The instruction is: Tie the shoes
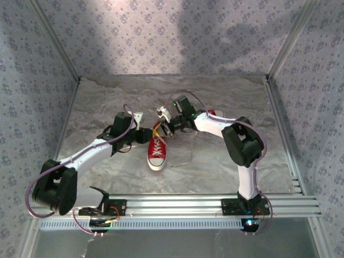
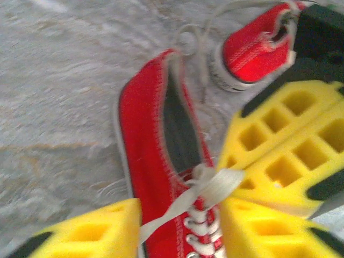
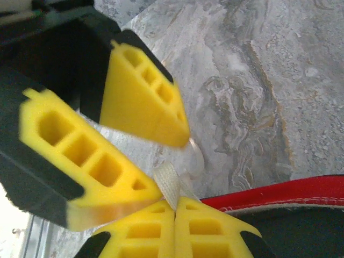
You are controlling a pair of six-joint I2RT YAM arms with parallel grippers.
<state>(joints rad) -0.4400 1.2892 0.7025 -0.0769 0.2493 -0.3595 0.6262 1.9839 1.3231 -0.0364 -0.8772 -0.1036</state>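
One red shoe lies mid-table with its white toe toward the arm bases; in the left wrist view this shoe shows its open collar and laced eyelets. The second red shoe lies behind it, partly hidden by the right arm. Both grippers meet over the near shoe's collar. My right gripper is shut on a flat white lace. That lace runs from the right gripper's yellow fingers across the shoe between the jaws of my left gripper, which stand apart, open.
The table top is flat and grey with a marble pattern, with patterned walls on three sides. An aluminium rail runs along the near edge. A loose white lace end trails on the table to the right of the near shoe.
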